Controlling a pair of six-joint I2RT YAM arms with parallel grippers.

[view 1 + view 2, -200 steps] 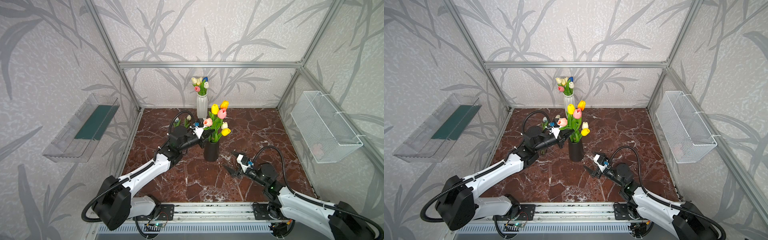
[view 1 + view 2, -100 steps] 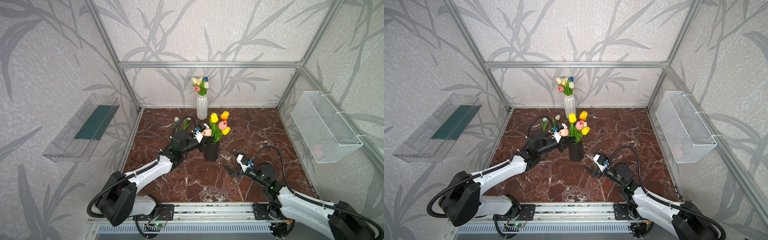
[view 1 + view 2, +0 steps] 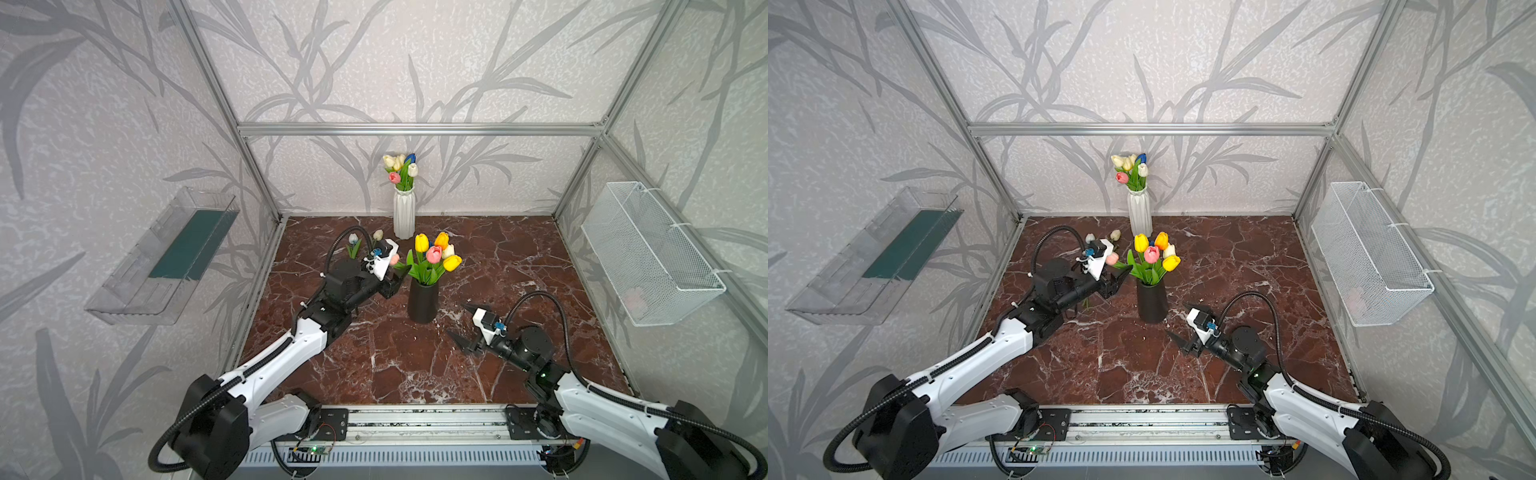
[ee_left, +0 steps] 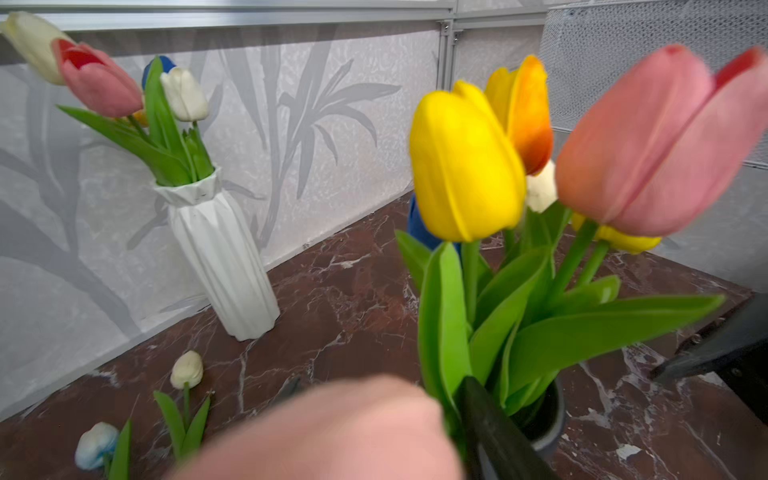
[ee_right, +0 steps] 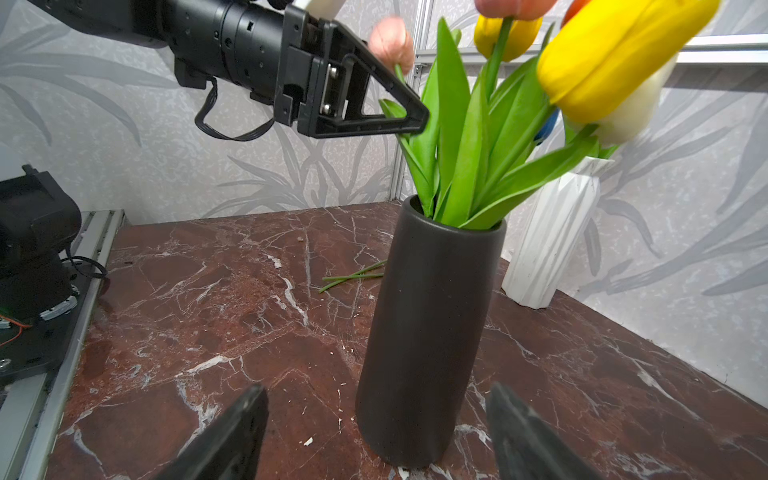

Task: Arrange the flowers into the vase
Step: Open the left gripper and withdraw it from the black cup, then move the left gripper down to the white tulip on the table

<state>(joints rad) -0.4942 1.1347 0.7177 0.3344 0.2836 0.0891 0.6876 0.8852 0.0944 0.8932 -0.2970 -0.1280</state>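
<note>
A black vase stands mid-floor holding flowers: yellow, orange, pink and white tulips. My left gripper hangs open just left of the bunch at leaf height. A pink tulip rises past its fingers, its stem slanting down into the vase; I cannot tell if they touch. Its blurred head fills the bottom middle of the left wrist view. My right gripper is open, well above the table, in front and to the right of the vase. A white tulip and a pale blue one lie on the floor.
A white ribbed vase with its own tulips stands at the back wall. A clear tray hangs on the left wall, a wire basket on the right wall. The arms' mounting rail runs along the front edge.
The bunch has sunk lower into the black vase with the left gripper following it down. That gripper went from shut on the pink tulip's stem to open. The right arm has stayed put.
</note>
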